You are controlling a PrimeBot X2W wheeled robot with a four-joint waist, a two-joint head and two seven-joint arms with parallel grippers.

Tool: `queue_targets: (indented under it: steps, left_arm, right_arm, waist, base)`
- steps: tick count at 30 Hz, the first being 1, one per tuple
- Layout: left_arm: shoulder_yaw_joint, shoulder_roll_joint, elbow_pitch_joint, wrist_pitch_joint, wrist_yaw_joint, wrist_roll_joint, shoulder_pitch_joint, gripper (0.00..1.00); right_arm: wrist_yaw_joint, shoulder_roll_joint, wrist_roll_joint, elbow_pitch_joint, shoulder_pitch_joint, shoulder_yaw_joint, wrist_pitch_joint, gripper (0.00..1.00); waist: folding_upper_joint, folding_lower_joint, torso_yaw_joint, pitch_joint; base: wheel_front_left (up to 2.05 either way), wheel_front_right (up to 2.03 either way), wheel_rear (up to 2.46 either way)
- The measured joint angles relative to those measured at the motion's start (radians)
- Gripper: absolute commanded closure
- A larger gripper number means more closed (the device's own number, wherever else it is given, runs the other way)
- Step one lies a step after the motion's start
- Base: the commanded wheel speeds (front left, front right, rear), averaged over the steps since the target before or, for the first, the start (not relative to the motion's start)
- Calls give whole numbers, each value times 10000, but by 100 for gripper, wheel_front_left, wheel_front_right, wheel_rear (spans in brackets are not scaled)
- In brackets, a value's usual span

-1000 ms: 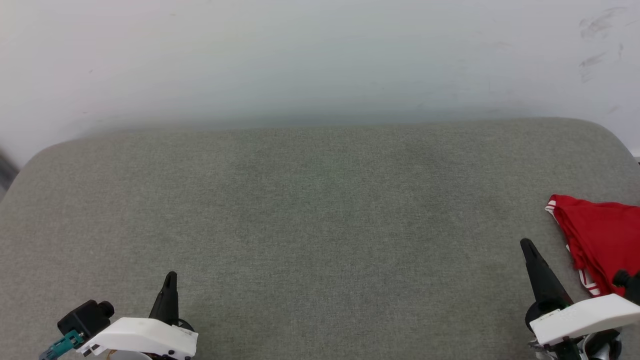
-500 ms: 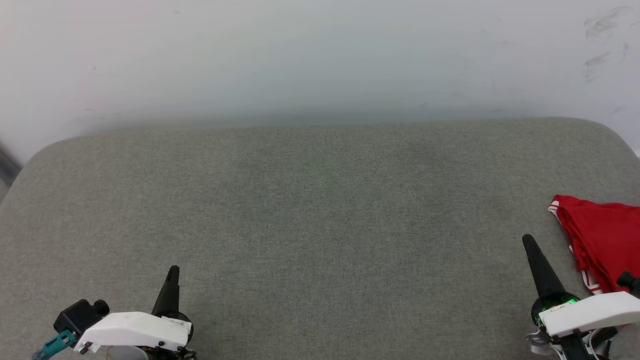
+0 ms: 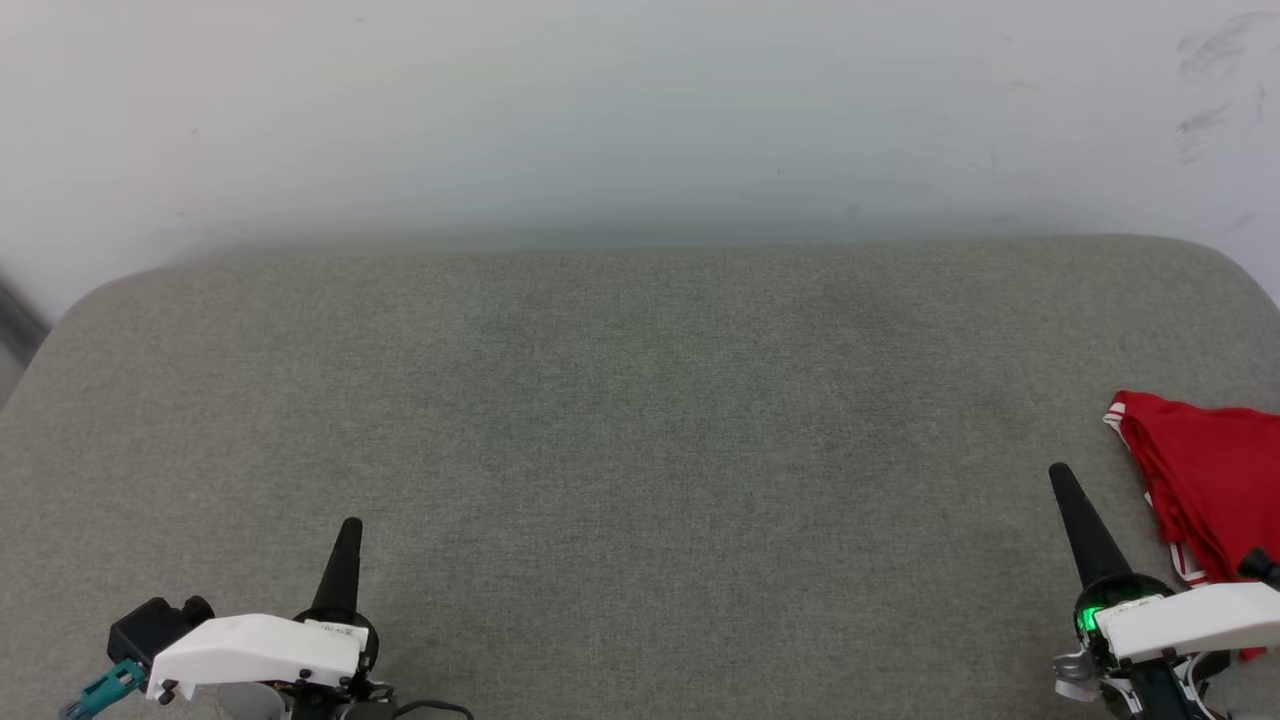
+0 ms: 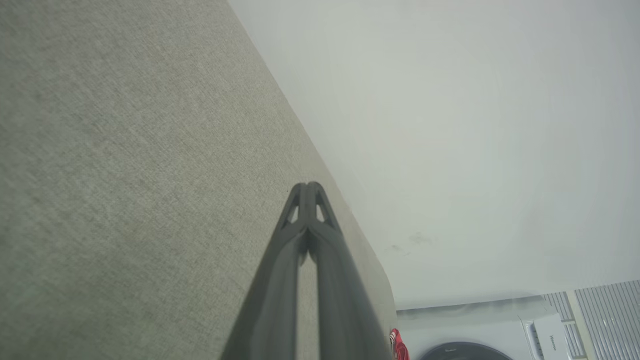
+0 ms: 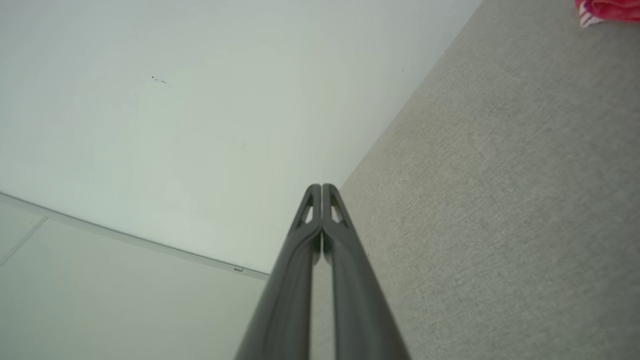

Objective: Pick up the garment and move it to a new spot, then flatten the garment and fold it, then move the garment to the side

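The garment [image 3: 1215, 480], red with white-and-red striped trim, lies folded at the right edge of the grey fabric surface [image 3: 640, 430], partly cut off by the picture's edge. A corner of the garment [image 5: 607, 10] shows at the top right of the right wrist view, and a red sliver of the garment [image 4: 398, 345] at the bottom of the left wrist view. My right gripper [image 3: 1058, 475] is shut and empty, just left of the garment and apart from it. My left gripper [image 3: 349, 527] is shut and empty at the lower left, far from the garment. In the wrist views, both the left gripper [image 4: 307, 186] and the right gripper [image 5: 321, 187] have their fingers pressed together.
A pale wall [image 3: 640, 110] rises behind the grey surface, with scuff marks at its upper right. A white washing machine [image 4: 500, 330] stands beyond the surface's far end in the left wrist view. The pale wall shows beyond the surface's edge in the right wrist view.
Both grippers have shifted slightly up the head view, and the whole picture has drifted a little, so the camera moved. The garment lies as before.
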Motion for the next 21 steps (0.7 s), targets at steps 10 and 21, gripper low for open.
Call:
queue_targets:
  steps: [10, 21]
  left_arm:
    - [230, -138, 33, 232, -171, -830, -129, 100]
    - [439, -291, 67, 491, -330, -1655, -227, 100]
  right_arm:
    - [0, 50, 911, 211, -134, -63, 33, 100]
    - [0, 90, 1824, 424, -242, -136, 71, 100]
  waist:
    - [0, 0, 45, 25]
    - [0, 0, 93, 51]
  base:
    - [0, 0, 0]
    - [0, 0, 0]
